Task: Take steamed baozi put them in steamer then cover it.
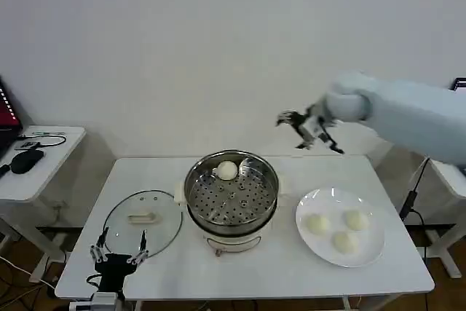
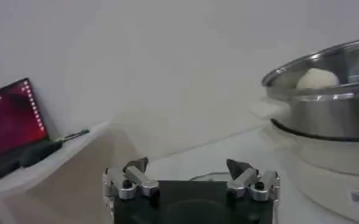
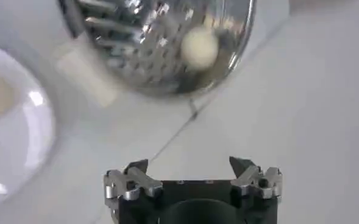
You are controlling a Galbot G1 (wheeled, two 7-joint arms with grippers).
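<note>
One baozi (image 1: 227, 170) sits in steamer (image 1: 231, 193); right end effector (image 1: 309, 130), open and empty, must fetch from plate (image 1: 373, 242).

steamer (image 1: 231, 196) centre, one baozi (image 1: 227, 170) inside | cover (image 1: 143, 216) left | plate (image 1: 373, 247) right, three baozi (image 1: 317, 223) on it

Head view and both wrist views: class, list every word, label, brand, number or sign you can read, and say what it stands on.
No text can be read in any view.
Steamer: a small mark low on its white base, too blurred to read.
Laptop screen on the side table: red, with small markings along its edge, too small to read.
Cover, plate, table: no writing seen.
</note>
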